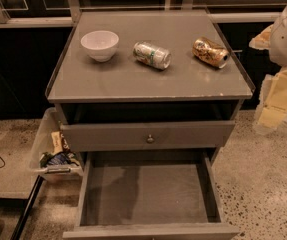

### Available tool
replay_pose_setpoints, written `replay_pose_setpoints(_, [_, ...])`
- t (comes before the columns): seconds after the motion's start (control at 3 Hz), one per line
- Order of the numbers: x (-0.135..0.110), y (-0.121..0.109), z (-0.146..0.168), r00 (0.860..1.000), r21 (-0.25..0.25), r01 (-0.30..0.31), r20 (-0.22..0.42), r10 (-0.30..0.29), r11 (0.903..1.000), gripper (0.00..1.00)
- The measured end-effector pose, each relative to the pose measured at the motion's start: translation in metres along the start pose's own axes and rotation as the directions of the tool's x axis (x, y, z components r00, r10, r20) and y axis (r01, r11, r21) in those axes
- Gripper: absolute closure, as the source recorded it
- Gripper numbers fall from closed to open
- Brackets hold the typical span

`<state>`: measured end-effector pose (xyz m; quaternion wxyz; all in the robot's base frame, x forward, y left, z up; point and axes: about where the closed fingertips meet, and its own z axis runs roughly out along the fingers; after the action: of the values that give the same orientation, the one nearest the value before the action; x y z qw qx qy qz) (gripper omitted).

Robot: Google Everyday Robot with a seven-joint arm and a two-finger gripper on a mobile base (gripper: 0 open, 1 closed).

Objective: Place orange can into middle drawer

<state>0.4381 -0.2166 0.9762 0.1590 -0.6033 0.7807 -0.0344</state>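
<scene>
My gripper [277, 101] hangs at the right edge of the view, off to the side of the cabinet and higher than its top [133, 81]. It is spread open. It is well apart from the orange can [210, 52], so it is not holding it.

The orange can lies on its side on the top, near the back right corner. To its left lies a green can [152, 55], also on its side, and then a white bowl [99, 45]. The three sit in a row, none touching.

Below the top, the top drawer [149, 138] is out just a little. The middle drawer [148, 194] is pulled far out, and its floor is bare.

I think I am at the very start: the pick-up is not done yet. Next I need to bring the gripper left over the orange can and come down on it.

The orange can's long side runs from back left to front right. Its silver rim end points to the front right, toward my gripper. I judge I should grab across the round middle, not along the length. It could roll, since it lies flat.
</scene>
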Motion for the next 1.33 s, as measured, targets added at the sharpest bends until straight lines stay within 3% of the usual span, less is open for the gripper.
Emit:
replay_pose_setpoints(0.33, [0.0, 0.0, 0.0, 1.0, 0.0, 0.0, 0.0, 0.0, 1.0, 0.0])
replay_pose_setpoints(0.67, [0.001, -0.017, 0.013, 1.0, -0.003, -0.012, 0.008, 0.012, 0.9999, 0.0])
replay_pose_setpoints(1.0, [0.003, -0.06, 0.039, 1.0, 0.014, -0.001, 0.004, 0.001, 0.9999, 0.0])
replay_pose_setpoints(1.33, [0.01, -0.103, 0.058, 0.999, 0.07, 0.036, 0.025, -0.038, 0.9969, 0.0])
